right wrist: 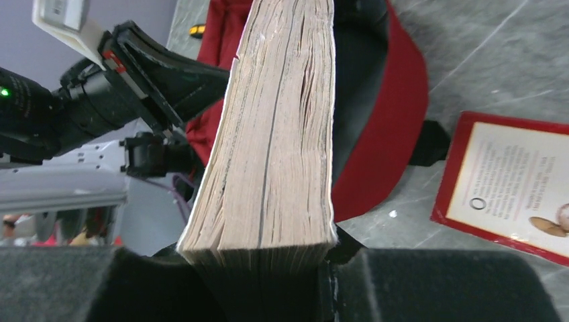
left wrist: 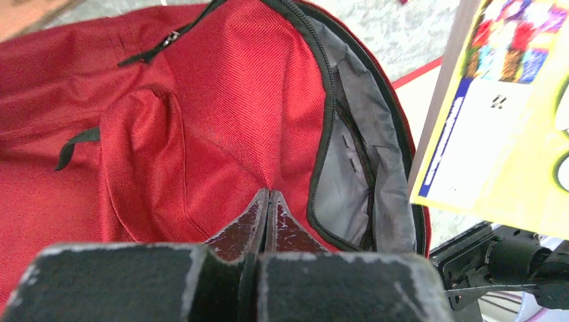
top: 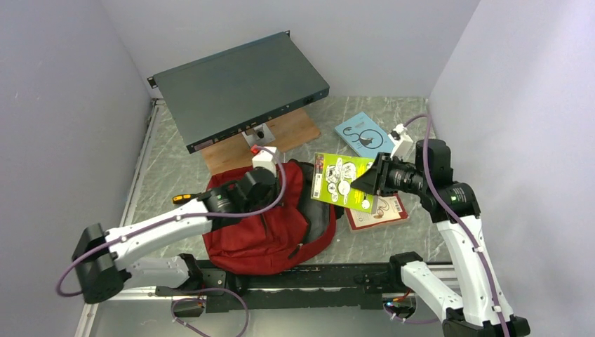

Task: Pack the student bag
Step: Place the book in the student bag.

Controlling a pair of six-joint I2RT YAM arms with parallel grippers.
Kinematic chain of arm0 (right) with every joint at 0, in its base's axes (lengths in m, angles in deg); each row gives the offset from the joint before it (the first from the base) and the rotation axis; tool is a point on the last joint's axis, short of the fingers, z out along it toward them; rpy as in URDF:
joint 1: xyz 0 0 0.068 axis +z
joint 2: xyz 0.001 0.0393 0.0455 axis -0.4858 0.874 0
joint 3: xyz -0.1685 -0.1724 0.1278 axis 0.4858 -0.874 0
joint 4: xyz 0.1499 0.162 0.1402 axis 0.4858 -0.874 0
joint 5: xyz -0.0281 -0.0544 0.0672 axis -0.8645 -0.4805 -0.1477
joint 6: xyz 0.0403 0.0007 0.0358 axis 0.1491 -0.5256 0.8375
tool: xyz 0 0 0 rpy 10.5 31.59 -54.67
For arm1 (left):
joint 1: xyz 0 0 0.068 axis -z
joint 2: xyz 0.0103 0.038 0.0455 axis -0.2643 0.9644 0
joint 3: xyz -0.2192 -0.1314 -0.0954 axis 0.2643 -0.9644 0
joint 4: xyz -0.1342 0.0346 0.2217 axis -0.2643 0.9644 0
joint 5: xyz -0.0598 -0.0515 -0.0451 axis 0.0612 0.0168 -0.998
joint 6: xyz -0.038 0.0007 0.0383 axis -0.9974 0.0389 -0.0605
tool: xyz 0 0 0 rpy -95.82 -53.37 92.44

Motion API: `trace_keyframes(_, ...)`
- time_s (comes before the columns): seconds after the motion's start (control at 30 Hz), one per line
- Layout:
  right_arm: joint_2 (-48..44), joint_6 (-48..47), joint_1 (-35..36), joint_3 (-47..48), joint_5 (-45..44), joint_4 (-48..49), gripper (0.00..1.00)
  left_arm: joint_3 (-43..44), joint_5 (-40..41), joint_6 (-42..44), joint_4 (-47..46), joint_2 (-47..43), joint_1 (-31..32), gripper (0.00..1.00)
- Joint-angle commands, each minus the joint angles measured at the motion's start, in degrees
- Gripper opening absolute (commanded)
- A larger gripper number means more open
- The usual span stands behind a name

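The dark red student bag (top: 259, 232) lies at the near middle, its main zipper open on the right and grey lining (left wrist: 349, 174) showing. My left gripper (top: 276, 184) is shut, its tips (left wrist: 268, 194) pinching a fold of the bag's red top flap (left wrist: 221, 100) and holding it up. My right gripper (top: 366, 186) is shut on a thick yellow-green book (top: 342, 181) and holds it in the air just right of the bag's opening. The book's page edge (right wrist: 275, 134) fills the right wrist view, pointing toward the bag (right wrist: 396, 100). Its cover also shows in the left wrist view (left wrist: 496, 121).
A red-bordered book (top: 379, 214) lies flat on the table under the right gripper. A light blue book (top: 363, 133) lies at the back right. A dark-grey rack unit (top: 238, 88) rests tilted on a wooden board (top: 281, 137) behind the bag.
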Motion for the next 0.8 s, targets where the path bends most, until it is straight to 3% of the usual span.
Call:
trace_keyframes(0.0,1.3,0.8,0.5,-0.3,9.5,2.0,0.00,-5.2,4.1,2.8,-11.7,-7.9,-0.1,0.00)
trace_keyframes(0.17,3.8,3.0,3.1,-5.0,7.8,5.5,0.00,-11.2,1.0,5.1,-22.1,-14.0,-0.1,0.00)
trace_keyframes(0.5,10.6,4.1,10.9,-9.0,-1.0,11.3,0.00,-15.8,-2.6,8.1,-29.3,-19.7,-0.1,0.00)
trace_keyframes(0.77,16.2,19.9,16.5,-17.3,10.3,40.0,0.00,-12.7,-8.4,9.4,-31.1,-19.6,0.0,0.00)
